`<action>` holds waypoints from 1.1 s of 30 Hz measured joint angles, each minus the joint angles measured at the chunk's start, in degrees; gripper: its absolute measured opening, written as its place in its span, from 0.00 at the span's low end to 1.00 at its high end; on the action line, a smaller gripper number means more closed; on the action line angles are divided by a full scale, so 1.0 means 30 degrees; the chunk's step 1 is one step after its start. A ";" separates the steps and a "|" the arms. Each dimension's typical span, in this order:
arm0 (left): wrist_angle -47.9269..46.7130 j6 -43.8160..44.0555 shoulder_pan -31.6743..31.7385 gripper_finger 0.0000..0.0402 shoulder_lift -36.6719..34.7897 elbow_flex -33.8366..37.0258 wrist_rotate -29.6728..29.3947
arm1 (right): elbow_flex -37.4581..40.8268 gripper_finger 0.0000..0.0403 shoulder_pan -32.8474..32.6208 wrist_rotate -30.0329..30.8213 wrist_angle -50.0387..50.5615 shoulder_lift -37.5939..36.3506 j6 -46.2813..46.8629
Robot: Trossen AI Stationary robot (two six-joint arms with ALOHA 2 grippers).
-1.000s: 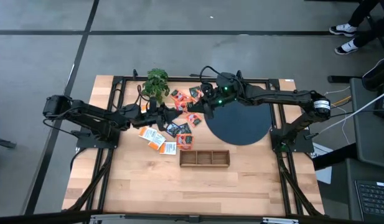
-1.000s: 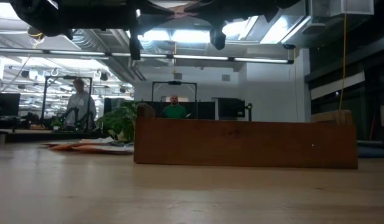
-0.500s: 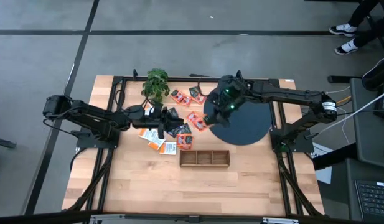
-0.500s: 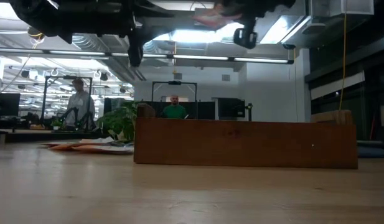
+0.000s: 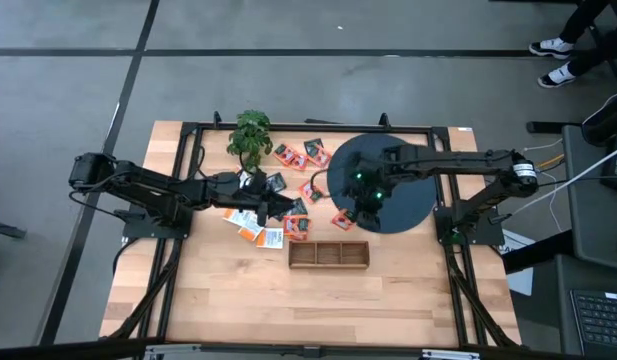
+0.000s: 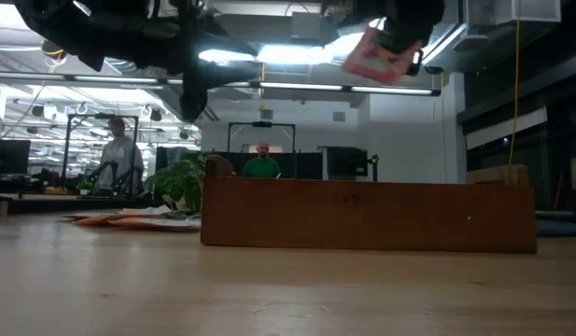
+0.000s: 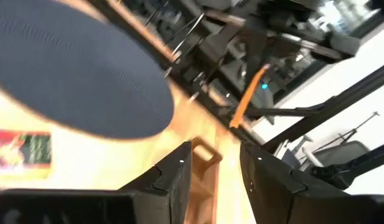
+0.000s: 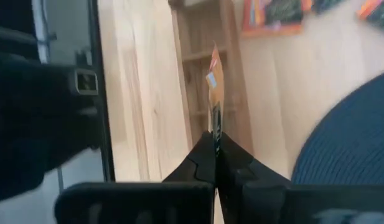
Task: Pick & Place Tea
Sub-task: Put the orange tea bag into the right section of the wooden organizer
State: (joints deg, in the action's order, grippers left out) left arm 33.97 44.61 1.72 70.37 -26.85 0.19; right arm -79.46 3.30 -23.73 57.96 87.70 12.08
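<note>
Several tea packets [image 5: 288, 190] lie loose on the table between the green plant [image 5: 250, 135] and the black disc [image 5: 388, 185]. My right gripper [image 5: 350, 212] hangs over the disc's near-left rim, shut on one orange-red tea packet [image 5: 341, 219], which also shows high up in the low view [image 6: 379, 58]. My left gripper [image 5: 278, 203] hovers open over the packet pile; in its wrist view its fingers [image 7: 179, 180] stand apart with nothing between them. The wooden tray [image 5: 328, 253] sits just nearer than both grippers. My right gripper pinches the tea packet between its two fingers by one edge [image 8: 215, 127]. The packet shows edge-on and sticks out past the fingertips. The fingers come from above, pointing down. The packet hangs tilted below them [image 6: 379, 58], lifted clear of disc and table.
The wooden tray [image 6: 362, 215] has several narrow compartments and is the low view's foreground. The plant stands at the far edge, left of the disc. Bare wood [image 5: 318, 310] fills the near half of the table. People [image 6: 261, 166] stand in the room beyond.
My right gripper has carried the orange-red packet from the pile at the disc's far-left side toward the near edge, ending over the disc's near-left rim with the packet clear of the table. My left gripper has sunk lower over the pile.
</note>
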 joint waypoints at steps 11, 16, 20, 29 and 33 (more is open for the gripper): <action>-0.3169 0.2280 -0.0037 0.33 0.0000 0.0000 -0.0007 | 0.0000 0.00 -0.1693 -0.0248 0.1956 0.2081 -0.0657; -0.3299 0.2263 -0.0066 0.33 0.0000 0.0000 0.0000 | 0.0007 0.00 -0.2272 -0.0275 0.1943 0.2936 -0.0706; -0.3300 0.2252 -0.0066 0.33 0.0000 -0.0003 0.0000 | 0.0007 0.00 -0.2446 -0.0262 0.1921 0.3903 -0.1196; -0.3322 0.2248 -0.0073 0.33 0.0000 0.0000 0.0015 | 0.0169 0.01 -0.2438 0.0416 0.2019 0.5032 -0.2128; -0.3336 0.2240 -0.0073 0.33 0.0000 0.0000 0.0015 | 0.0673 0.01 -0.2446 0.1212 0.2211 0.5027 -0.2194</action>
State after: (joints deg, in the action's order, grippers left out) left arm 23.97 51.33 1.50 70.37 -26.85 0.23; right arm -77.44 -4.03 -20.09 64.60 102.78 5.50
